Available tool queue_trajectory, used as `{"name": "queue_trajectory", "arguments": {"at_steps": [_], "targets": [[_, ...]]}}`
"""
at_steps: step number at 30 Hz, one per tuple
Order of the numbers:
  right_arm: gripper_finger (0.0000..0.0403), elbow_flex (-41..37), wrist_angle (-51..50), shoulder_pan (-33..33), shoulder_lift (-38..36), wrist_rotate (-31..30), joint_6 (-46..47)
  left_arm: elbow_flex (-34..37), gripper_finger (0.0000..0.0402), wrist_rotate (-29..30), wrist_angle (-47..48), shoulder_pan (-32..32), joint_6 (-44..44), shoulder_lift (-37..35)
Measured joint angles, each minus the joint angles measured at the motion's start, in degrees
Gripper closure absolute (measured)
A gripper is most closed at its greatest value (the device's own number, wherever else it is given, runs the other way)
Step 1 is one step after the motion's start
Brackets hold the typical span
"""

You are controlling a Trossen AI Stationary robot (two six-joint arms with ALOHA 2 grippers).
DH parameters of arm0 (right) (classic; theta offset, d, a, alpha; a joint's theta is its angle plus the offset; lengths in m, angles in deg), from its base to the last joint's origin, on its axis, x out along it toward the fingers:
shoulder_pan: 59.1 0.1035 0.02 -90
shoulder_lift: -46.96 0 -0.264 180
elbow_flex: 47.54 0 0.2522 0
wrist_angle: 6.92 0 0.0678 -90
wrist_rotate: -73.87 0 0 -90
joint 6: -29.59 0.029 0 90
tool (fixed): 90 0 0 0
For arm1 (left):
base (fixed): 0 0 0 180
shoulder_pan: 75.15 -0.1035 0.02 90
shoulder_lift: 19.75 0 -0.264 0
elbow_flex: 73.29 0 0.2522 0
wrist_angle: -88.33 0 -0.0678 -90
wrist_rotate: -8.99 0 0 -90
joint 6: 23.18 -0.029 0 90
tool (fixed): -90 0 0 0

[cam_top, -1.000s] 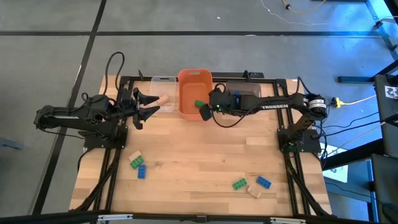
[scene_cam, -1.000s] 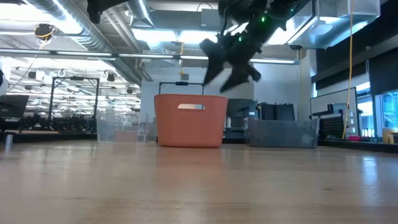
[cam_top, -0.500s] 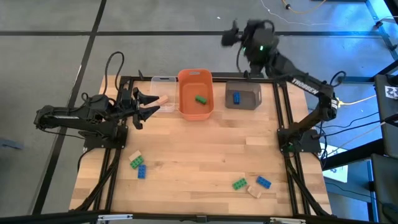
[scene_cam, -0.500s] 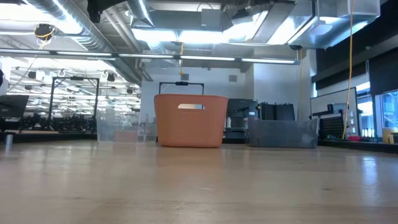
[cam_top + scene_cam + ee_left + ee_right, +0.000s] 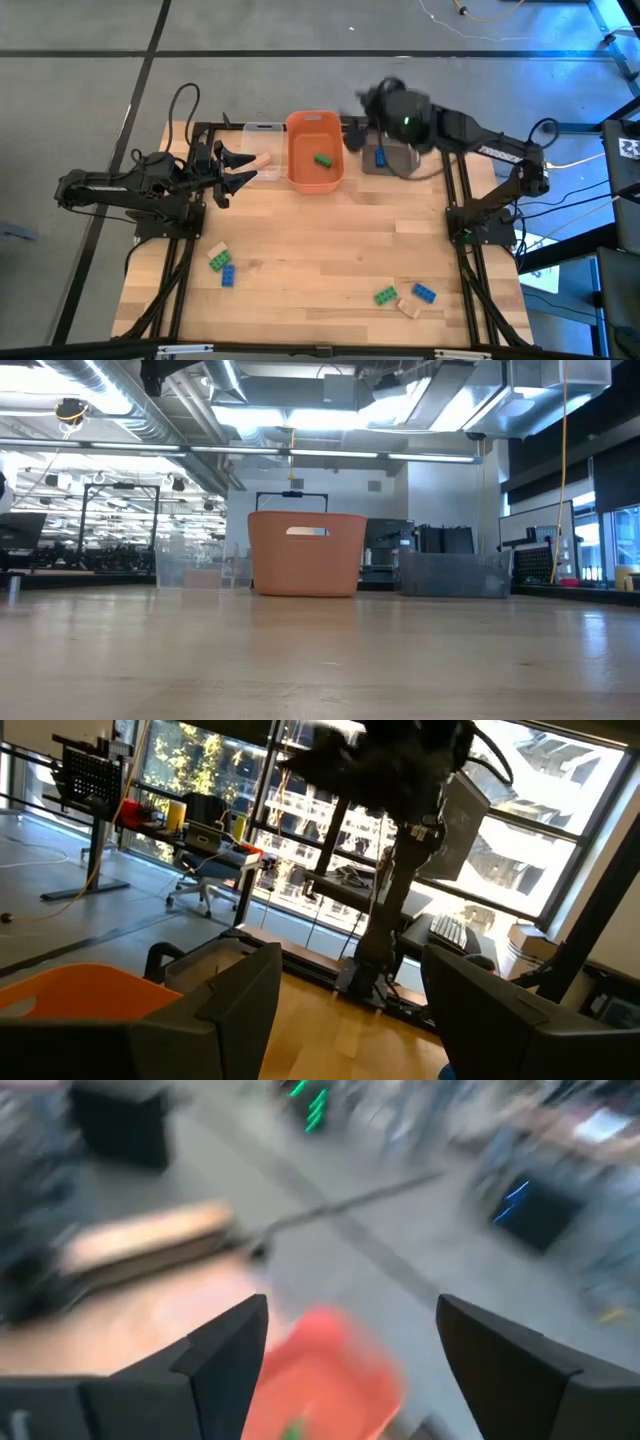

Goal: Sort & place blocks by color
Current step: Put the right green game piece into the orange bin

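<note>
A green block (image 5: 323, 159) lies in the orange bin (image 5: 297, 170). A blue block (image 5: 381, 156) lies in the grey bin (image 5: 404, 160), and a tan block (image 5: 260, 160) in the clear bin (image 5: 262, 128). Six more blocks lie loose near the table's front edge. My right gripper (image 5: 365, 110) hangs high above the gap between the orange and grey bins, open (image 5: 350, 1310) and holding nothing. My left gripper (image 5: 238, 168) waits open (image 5: 350, 970) beside the clear bin.
Tan (image 5: 216, 249), green (image 5: 219, 261) and blue (image 5: 227, 276) blocks sit at the near left. Green (image 5: 385, 295), blue (image 5: 424, 293) and tan (image 5: 408, 307) blocks sit at the near right. The three bins (image 5: 306, 555) line the far edge, with bare wood between.
My right gripper has risen steeply from just above the orange bin's right rim, swung toward the far edge and come partway back, rolling as it went. It has left the low view. The green block now lies alone in the orange bin.
</note>
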Motion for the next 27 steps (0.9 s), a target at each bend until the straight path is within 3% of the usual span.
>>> {"name": "queue_trajectory", "arguments": {"at_steps": [7,10,14,18,23,27], "targets": [[0.0112,-5.4,-22.0,11.7,-0.7,0.2,17.2,0.0,0.0168,0.0,0.0,0.0,0.0,0.0],[0.0112,-12.1,-23.3,16.6,-2.8,-0.4,22.8,0.0,0.0168,0.0,0.3,0.0,0.0,0.0],[0.0112,-22.7,-18.5,22.4,-6.8,3.3,30.5,0.0,0.0168,0.0,0.5,0.0,0.1,0.0],[0.0112,-30.1,-10.7,26.4,-9.8,14.6,32.6,0.0,0.0168,0.0,0.5,0.0,0.1,0.0],[0.0112,-36.0,-2.6,29.3,-9.1,37.4,18.7,0.0,0.0168,0.0,0.7,0.0,0.1,0.0],[0.0112,-38.6,1.2,31.6,-7.1,41.0,15.4,0.0,0.0168,0.0,0.9,0.0,0.1,0.0]]}}
